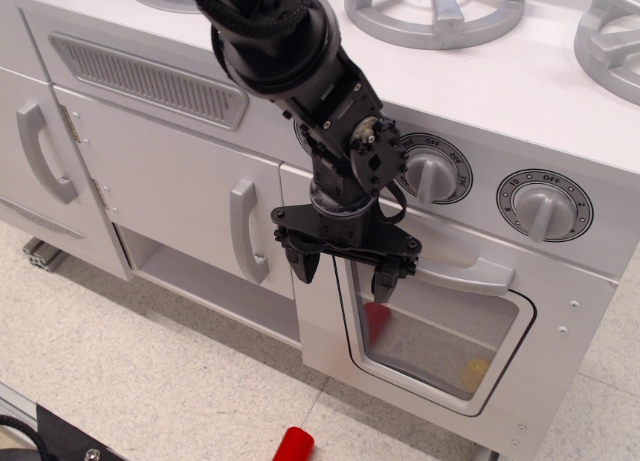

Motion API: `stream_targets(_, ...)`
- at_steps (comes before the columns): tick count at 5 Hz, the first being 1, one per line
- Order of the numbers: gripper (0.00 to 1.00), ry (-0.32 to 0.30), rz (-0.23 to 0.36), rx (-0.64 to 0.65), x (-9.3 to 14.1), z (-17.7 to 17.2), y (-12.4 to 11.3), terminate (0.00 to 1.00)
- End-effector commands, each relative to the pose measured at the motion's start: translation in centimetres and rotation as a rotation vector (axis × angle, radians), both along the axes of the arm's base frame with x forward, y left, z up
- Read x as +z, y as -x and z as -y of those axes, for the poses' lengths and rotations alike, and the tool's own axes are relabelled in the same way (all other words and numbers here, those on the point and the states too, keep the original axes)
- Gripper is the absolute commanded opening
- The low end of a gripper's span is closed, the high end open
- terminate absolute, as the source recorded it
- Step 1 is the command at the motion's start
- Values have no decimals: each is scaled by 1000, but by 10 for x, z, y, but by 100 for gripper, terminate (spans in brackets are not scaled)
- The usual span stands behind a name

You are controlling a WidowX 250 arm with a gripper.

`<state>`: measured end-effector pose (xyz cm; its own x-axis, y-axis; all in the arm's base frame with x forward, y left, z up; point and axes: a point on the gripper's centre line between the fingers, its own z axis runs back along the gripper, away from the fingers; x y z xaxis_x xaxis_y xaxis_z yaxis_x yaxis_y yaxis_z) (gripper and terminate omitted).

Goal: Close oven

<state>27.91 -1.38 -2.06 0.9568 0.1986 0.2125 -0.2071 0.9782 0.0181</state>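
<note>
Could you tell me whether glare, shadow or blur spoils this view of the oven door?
In observation.image, focus is sharp and lighting even; the oven window shows only a mild haze, with a red object visible behind it; the open gripper casts just a faint shadow on the door.
</note>
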Motion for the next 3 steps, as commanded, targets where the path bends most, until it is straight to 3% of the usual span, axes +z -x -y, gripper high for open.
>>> stream_targets(1,100,86,69,-37,60,-8,26,0)
stream_targets(2,100,86,69,-37,60,-8,26,0)
stream_targets(3,100,86,69,-37,60,-8,26,100)
